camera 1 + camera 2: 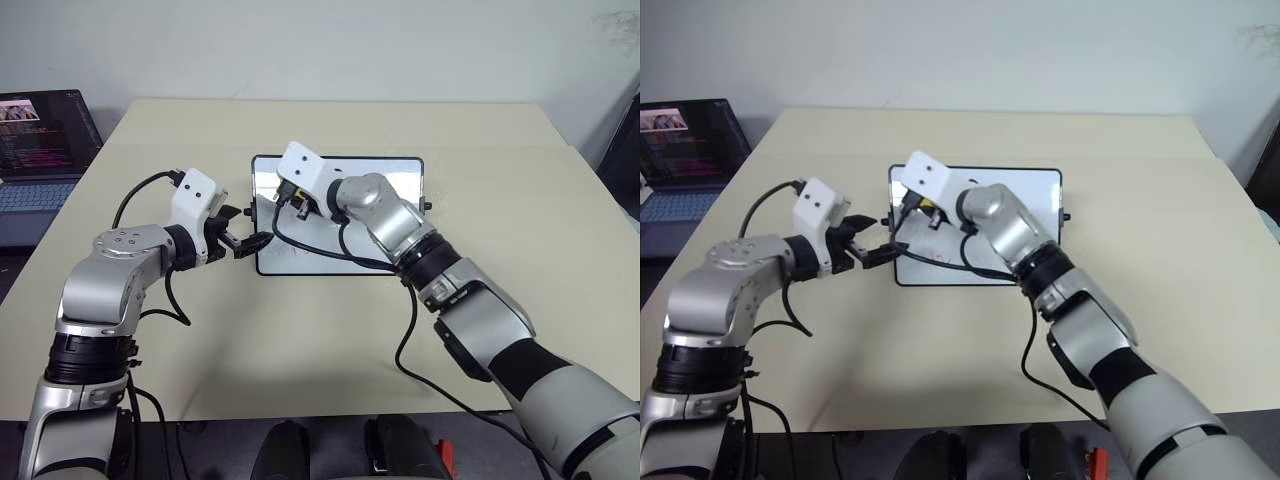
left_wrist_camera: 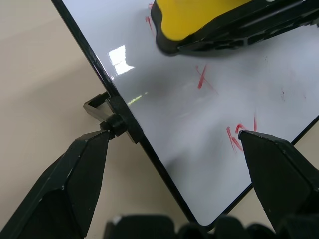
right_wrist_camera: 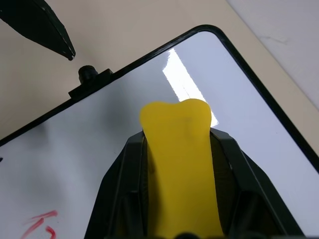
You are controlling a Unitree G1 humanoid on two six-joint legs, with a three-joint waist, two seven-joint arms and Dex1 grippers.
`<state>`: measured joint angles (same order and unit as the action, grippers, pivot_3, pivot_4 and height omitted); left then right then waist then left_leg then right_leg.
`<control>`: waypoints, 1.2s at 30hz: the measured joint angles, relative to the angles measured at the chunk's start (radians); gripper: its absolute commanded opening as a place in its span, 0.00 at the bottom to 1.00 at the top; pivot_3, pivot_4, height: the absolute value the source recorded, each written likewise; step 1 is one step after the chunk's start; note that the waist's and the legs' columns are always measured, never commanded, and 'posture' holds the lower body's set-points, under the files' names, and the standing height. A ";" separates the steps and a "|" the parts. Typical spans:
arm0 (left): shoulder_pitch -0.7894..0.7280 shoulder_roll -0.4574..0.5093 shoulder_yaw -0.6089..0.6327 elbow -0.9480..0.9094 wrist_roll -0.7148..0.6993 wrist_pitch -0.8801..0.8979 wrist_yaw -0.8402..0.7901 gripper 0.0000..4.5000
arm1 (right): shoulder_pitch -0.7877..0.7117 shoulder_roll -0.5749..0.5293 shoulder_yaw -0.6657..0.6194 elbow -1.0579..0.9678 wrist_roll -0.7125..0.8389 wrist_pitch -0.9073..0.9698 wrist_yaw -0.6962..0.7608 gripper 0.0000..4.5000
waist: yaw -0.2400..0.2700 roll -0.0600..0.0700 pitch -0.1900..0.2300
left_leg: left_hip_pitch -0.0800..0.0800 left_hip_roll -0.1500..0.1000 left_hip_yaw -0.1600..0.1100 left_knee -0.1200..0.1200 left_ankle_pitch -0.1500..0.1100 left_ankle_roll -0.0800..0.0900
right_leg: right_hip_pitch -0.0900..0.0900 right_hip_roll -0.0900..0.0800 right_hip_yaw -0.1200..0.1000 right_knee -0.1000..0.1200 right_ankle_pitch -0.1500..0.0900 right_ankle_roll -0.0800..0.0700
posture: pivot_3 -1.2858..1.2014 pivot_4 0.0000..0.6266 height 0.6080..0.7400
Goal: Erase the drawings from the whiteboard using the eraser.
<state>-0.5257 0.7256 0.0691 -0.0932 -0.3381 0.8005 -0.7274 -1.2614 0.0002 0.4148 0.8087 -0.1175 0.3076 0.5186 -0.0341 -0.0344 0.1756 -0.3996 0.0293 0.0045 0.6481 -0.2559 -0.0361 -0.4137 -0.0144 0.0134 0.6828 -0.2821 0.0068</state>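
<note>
Yellow eraser (image 3: pixel 180 164) in right tool (image 3: pixel 180 149), over whiteboard (image 3: pixel 99 144).

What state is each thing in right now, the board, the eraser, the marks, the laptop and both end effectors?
Whiteboard: flat on the table, red marks on it.
Drawings: not yet erased.
Eraser: clamped in the right end effector, over the board.
Right end effector: shut on the eraser.
Left end effector: open, straddling the board's edge at a side knob.
Laptop: open, screen lit.

No legible text or labels anywhere.
</note>
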 measured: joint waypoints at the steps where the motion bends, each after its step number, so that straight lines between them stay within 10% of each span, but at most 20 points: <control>1: 0.000 -0.005 0.000 0.002 0.000 -0.001 0.000 1.00 | -0.013 0.003 0.000 0.014 -0.002 -0.003 0.004 0.29 | 0.000 0.000 0.000 | 0.000 0.000 0.000 0.000 0.000 0.000 | 0.000 0.000 0.000 0.000 0.000 0.000 | 0.52 0.24 1.00; 36: -0.019 -0.022 0.022 0.030 -0.036 -0.019 0.013 1.00 | -0.103 -0.013 -0.058 0.205 -0.122 -0.145 0.014 0.29 | 0.001 0.000 0.000 | 0.001 -0.001 -0.001 0.005 0.001 -0.001 | 0.000 -0.001 0.000 0.009 0.000 0.000 | 0.52 0.24 1.00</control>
<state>-0.5443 0.7039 0.0910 -0.0636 -0.3736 0.7814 -0.7143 -1.3641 -0.0127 0.3572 1.0141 -0.2394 0.1629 0.5328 -0.0329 -0.0346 0.1755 -0.3985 0.0286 0.0040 0.6533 -0.2554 -0.0370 -0.4138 -0.0152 0.0134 0.6916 -0.2821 0.0067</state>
